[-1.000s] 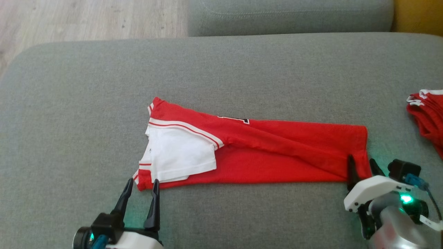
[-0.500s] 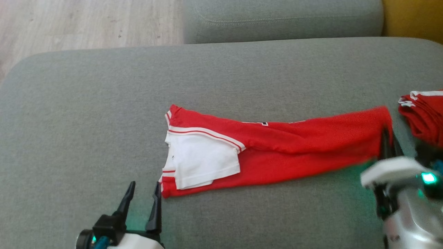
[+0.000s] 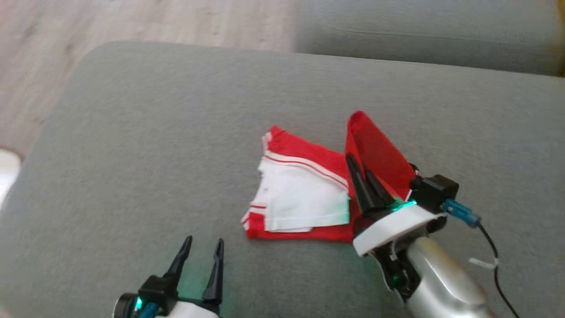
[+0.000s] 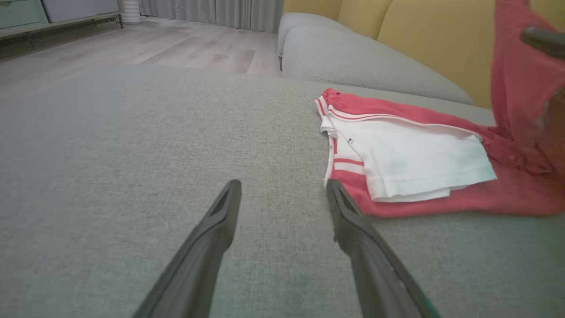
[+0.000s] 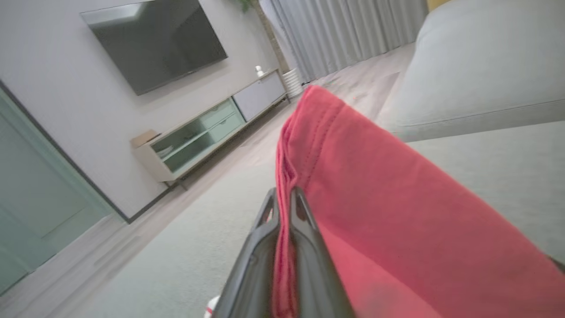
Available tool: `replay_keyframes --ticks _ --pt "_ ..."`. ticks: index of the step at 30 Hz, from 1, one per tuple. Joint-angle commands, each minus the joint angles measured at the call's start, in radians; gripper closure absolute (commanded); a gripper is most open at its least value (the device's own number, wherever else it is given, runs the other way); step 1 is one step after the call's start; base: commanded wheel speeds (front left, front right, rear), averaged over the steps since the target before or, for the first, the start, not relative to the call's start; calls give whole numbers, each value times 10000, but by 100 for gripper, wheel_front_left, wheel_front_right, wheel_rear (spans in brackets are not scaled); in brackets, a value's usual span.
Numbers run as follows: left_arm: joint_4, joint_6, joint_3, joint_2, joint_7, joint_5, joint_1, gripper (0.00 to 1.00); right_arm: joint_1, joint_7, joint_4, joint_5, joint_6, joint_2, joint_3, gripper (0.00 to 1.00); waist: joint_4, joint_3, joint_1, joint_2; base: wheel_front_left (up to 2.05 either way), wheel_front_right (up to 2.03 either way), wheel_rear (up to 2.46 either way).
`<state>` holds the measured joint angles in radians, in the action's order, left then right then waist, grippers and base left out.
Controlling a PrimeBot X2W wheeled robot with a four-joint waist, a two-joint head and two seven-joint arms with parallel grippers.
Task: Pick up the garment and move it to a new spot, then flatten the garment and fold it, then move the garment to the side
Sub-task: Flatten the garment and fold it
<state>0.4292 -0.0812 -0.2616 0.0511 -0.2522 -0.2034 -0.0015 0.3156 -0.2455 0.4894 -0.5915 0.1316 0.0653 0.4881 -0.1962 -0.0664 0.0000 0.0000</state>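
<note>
two grippers in play, one doing the work. my right gripper (image 3: 356, 164) is clamped hard on the hem end of the red shirt (image 3: 309, 154), its fingers pressed together with a pleat of cloth between them. the right wrist view shows the stitched edge bunched in that pinch. this end stands up off the sofa cushion (image 3: 154, 132) as a red flap leaning toward 11 o'clock. my read: this is the fold step, hem end held high so it can be laid over the collar half.

the rest of the shirt lies flat near the cushion's middle, white sleeve (image 3: 304, 203) on top, collar edge facing 9 o'clock. nothing pins it, so only its own weight and the cushion's nap anchor it.

left gripper (image 3: 204, 240) sits at 7 o'clock in the head view, fingers apart and empty. the shirt's near corner is just off its tips at 1 o'clock. i judge it is placed there to pin or square that corner. wood floor (image 3: 53, 53) lies past the cushion at 10 o'clock.

risk: the pinch is thin, and the hem may land skewed.
</note>
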Motion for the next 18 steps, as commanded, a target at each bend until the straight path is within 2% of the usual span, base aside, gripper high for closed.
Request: replay_keyframes --ticks 1,8,9,10,14,18 --pt "-220 -22 221 -8 -95 52 -492 0 514 -11 -286 -185 -9 -142 222 100 -677 -122 0 0 0 0 0" --pt "-217 3 -408 -8 -95 -21 -654 0 1391 -86 771 -864 -9 -148 1248 100 -2054 -327 0 0 0 0 0" --pt "-216 18 -455 -8 -95 -50 -654 0 1463 -91 985 -978 -9 -148 1370 53 -2140 -335 0 0 0 0 0" --pt "-211 37 -488 -8 -95 -71 -648 0 1542 -101 1101 -1121 -9 -148 1502 0 -2197 -338 0 0 0 0 0" --pt "-237 177 -418 -8 -95 -145 -599 0 1767 -146 1391 -1313 -9 -149 1664 0 -2058 -296 0 0 0 0 0" --pt "-252 225 -158 -8 -95 -75 -568 0 1678 -157 1395 -725 -9 -149 839 0 -1419 -117 0 0 0 0 0"
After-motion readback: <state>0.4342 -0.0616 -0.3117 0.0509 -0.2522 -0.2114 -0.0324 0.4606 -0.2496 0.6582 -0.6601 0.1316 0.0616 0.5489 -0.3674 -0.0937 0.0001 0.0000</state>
